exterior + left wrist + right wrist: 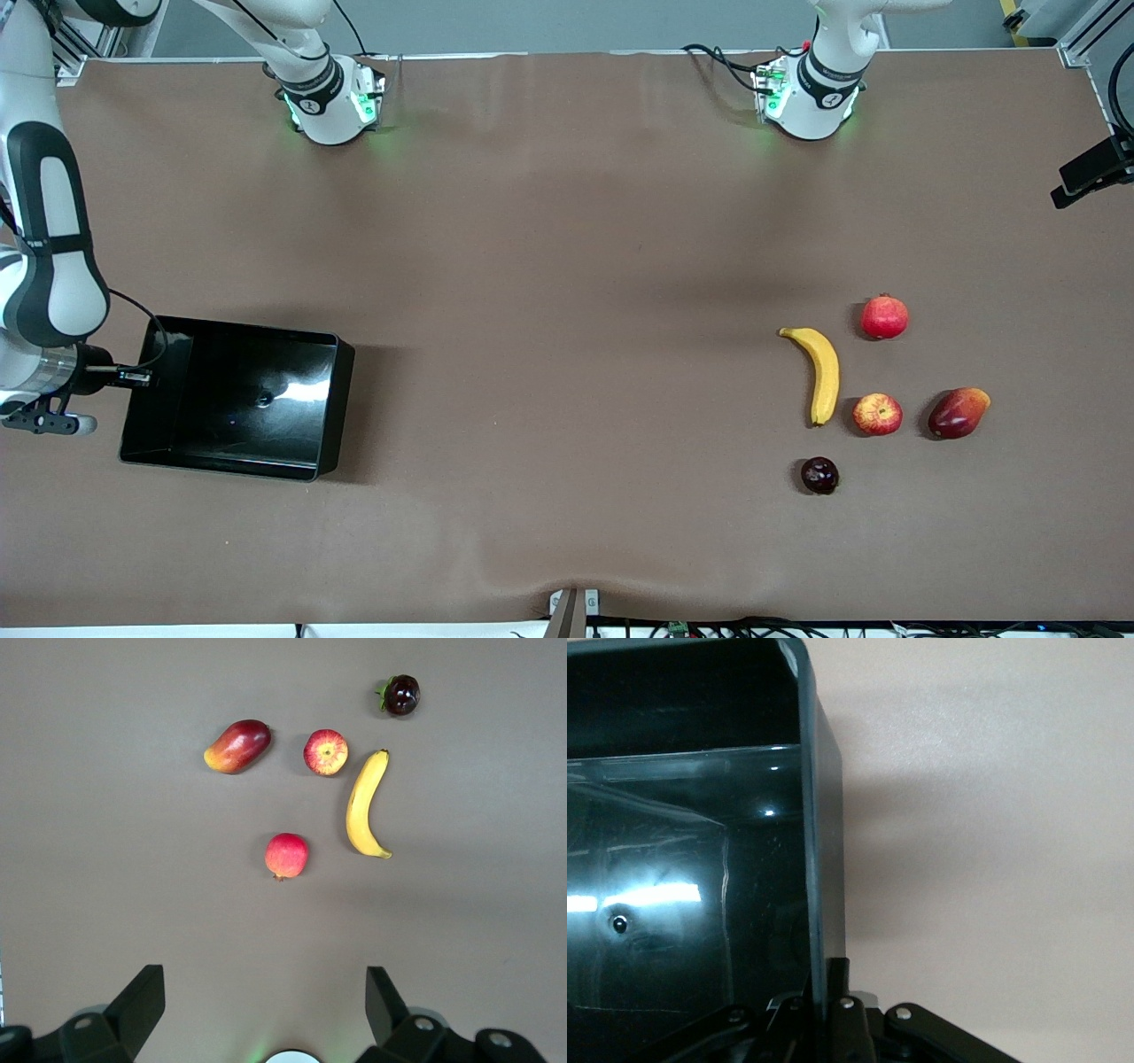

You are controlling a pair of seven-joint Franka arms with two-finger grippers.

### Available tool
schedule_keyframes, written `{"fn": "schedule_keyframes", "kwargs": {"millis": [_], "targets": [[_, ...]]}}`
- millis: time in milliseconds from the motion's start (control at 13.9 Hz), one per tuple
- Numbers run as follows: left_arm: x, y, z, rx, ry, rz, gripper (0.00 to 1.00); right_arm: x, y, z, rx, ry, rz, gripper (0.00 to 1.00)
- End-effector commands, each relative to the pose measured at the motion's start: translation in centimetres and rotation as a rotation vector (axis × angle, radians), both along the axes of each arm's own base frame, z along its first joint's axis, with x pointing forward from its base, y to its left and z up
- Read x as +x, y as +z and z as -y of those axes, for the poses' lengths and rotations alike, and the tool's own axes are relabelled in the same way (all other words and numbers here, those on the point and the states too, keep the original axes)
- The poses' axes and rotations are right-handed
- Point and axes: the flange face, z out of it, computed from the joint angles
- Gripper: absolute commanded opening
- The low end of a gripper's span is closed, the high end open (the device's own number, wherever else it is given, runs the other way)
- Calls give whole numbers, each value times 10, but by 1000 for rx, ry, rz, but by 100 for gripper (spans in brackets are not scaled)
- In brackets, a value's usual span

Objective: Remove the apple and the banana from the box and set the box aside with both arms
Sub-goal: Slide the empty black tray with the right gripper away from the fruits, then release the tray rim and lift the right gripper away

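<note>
The black tray [330,409] is at the right arm's end of the table. My right gripper [133,377] is shut on its end wall; the right wrist view shows that wall [819,842] pinched between the fingers of the right gripper [830,992]. The yellow banana [822,372] and the streaked red apple [877,414] lie side by side on the table toward the left arm's end. My left gripper [266,985] is open and empty, high over the table. It sees the banana [365,802] and the apple [326,752] below.
A plain red fruit with a nub [885,316] lies farther from the camera than the apple. A red-yellow oval fruit [959,412] lies beside the apple. A dark purple fruit [819,475] lies nearer the camera. My left gripper [1094,173] juts in at the table's edge.
</note>
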Motion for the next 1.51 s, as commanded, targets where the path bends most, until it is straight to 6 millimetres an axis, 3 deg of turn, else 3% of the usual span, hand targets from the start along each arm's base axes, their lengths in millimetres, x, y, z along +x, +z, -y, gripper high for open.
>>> {"fn": "schedule_keyframes", "kwargs": {"millis": [0, 288, 360, 432, 503, 719, 1151, 1438], "targets": [[0, 3, 3, -19, -5, 5, 100, 4, -5, 0, 29, 67, 42, 0], [-2, 6, 7, -17, -10, 9, 100, 2, -31, 1, 78, 28, 29, 0], [-3, 7, 6, -18, -9, 13, 100, 0, -36, 5, 82, 19, 24, 38], [-3, 8, 4, -18, -6, 14, 100, -1, -37, 6, 83, 17, 21, 87], [-3, 8, 3, -18, -6, 14, 100, -1, -39, 4, 84, 14, 16, 100], [-4, 9, 3, -14, -7, 17, 100, 3, -17, -5, 79, 34, 35, 100], [0, 13, 8, -12, -10, 28, 100, 13, 100, -54, 28, 135, 137, 100], [4, 9, 11, -13, -12, 23, 100, 6, 161, -100, 0, 141, 140, 100]]}}
